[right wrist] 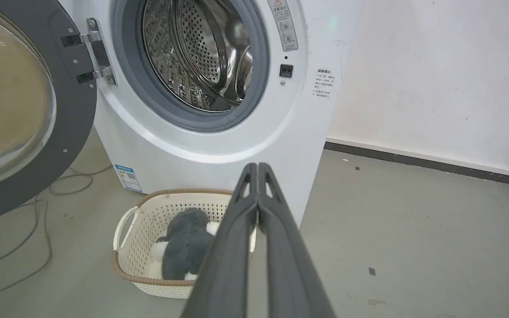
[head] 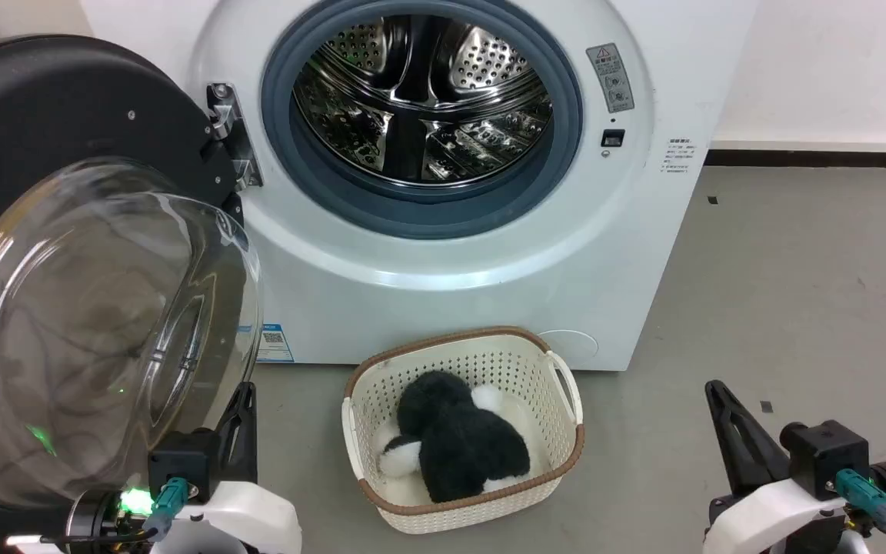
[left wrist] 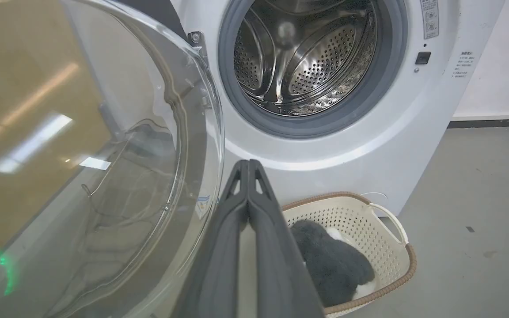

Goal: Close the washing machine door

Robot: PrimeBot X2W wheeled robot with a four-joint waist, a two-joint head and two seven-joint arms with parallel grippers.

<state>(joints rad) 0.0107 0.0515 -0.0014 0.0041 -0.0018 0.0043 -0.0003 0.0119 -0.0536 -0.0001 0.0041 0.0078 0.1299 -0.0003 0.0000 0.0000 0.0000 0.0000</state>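
Note:
The white washing machine [head: 489, 254] stands ahead with its steel drum exposed. Its round black door [head: 51, 115] is swung wide open on the left hinge, the clear glass bowl [head: 104, 331] bulging toward me. My left gripper [head: 243, 396] is shut, low at the left, just beside the bowl's lower right rim; the left wrist view shows its tips [left wrist: 248, 164] pressed together with the glass [left wrist: 104, 176] close on their left. Low on the right, above the floor, my right gripper [head: 712, 388] is shut on nothing; its tips [right wrist: 257, 167] point at the machine's front [right wrist: 201, 154].
A cream perforated basket [head: 558, 385] holding a black-and-white plush toy [head: 458, 438] sits on the grey floor right before the machine, between my arms. Cables [right wrist: 29, 229] lie on the floor under the open door. A white wall [right wrist: 435, 79] runs on the right.

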